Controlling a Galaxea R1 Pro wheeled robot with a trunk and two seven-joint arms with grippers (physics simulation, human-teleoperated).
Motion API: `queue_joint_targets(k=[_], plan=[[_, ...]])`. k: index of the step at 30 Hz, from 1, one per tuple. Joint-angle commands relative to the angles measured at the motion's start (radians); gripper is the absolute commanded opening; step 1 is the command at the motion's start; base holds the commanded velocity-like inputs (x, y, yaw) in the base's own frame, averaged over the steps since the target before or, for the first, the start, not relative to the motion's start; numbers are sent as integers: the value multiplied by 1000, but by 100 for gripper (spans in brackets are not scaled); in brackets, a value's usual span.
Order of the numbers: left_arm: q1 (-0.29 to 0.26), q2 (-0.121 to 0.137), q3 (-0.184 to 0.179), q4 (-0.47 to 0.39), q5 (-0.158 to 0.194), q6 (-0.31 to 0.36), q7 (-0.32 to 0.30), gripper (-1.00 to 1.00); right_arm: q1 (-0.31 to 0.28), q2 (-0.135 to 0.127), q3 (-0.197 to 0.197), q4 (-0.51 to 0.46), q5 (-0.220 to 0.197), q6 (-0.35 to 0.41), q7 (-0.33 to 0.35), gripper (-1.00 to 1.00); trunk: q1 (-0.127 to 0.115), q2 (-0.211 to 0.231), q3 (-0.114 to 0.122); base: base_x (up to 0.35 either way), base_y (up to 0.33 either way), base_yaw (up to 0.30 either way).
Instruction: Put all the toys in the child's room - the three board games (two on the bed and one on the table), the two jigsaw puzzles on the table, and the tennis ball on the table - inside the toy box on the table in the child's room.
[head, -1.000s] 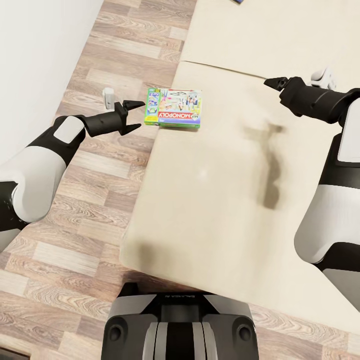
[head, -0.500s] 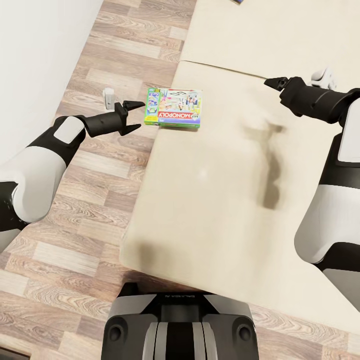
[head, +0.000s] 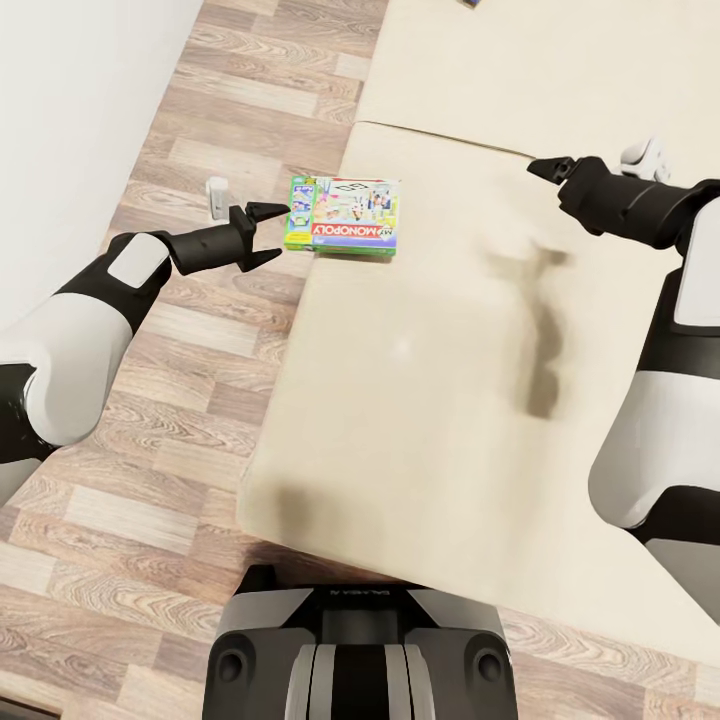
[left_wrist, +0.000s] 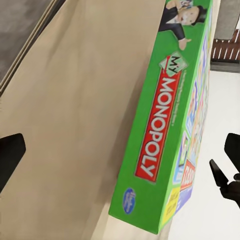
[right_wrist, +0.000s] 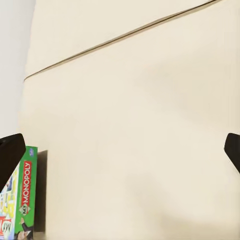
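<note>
The green-edged "MY MONOPOLY" board game (head: 342, 216) lies flat on the bed (head: 420, 400), at the mattress's left edge. My left gripper (head: 279, 232) is open at the box's left end, over the floor, its fingertips level with the box's edge. In the left wrist view the box (left_wrist: 165, 130) lies edge-on between the two spread fingers (left_wrist: 11, 155), not gripped. My right gripper (head: 540, 166) hovers open over the bed's right part, holding nothing. Its wrist view shows the box (right_wrist: 20, 210) far off on the mattress (right_wrist: 140, 100).
A seam (head: 440, 142) splits the beige mattress into two sections. A dark blue corner of something (head: 474, 3) pokes in at the far section's top edge. Wood-plank floor (head: 150, 420) runs along the bed's left side, with a white wall (head: 70, 120) beyond.
The whole view has shifted slightly, so bed and box sit a little further left in the picture. Both grippers keep their pose and opening.
</note>
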Motion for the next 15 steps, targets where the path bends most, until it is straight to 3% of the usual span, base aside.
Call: queue_joint_targets(k=[1,15], plan=[[0,0,4,0,-3,5,-3,100,1,0,-1,-1,-9,4,-7,100,0,0,0,0,0,-11],[2,1,4,0,-3,6,-8,100,4,0,-1,-1,-9,4,-7,100,0,0,0,0,0,-5]])
